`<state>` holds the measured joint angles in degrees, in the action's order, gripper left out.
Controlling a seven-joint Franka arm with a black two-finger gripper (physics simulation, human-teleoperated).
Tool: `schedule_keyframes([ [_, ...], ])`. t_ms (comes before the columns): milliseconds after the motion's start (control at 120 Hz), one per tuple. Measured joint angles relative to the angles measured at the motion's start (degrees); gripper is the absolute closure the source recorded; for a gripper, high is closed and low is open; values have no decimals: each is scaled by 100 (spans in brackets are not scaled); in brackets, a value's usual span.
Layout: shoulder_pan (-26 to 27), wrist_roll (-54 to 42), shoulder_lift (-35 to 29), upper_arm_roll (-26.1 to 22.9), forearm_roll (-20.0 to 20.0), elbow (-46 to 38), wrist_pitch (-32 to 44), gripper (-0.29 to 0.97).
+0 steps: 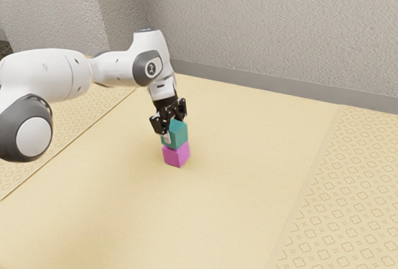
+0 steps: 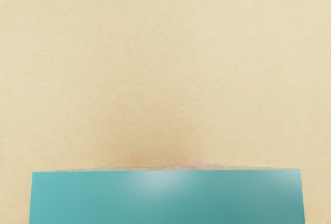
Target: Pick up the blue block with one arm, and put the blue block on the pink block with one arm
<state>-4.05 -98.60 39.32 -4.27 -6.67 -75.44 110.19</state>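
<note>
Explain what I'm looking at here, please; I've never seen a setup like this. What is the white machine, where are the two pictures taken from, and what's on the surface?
The white jointed machine is a robot arm, drawn by a simulator rather than filmed. The black part at its tip is its hand. The exterior view is from a camera off to the arm's side. The wrist view is from a camera on the hand itself, looking down. On the tan table stand two small cubes, a blue block, teal in shade, sitting on a pink block. The hand is at the blue block, but I cannot tell whether it grips it. In the wrist view the blue block is the wide band just under the hand.
</note>
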Motion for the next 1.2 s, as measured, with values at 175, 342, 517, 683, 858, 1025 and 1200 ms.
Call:
schedule_keyframes([
  [175, 26, -87, -2, 3, 1, 0, -3, 23],
  [342, -18, -145, 1, 14, 4, 0, -10, 10],
  [517, -18, -182, -263, 14, -22, -205, -23, 5],
  [683, 18, -152, -1604, -1, -18, -858, -250, 2],
  [858, 42, 523, -3164, -31, 478, -1031, -1297, 1],
  [1025, 72, 1588, -3825, -47, 962, -595, -2377, 0],
  [1200, 106, 2521, -3910, -27, 924, -526, -2992, 0],
])
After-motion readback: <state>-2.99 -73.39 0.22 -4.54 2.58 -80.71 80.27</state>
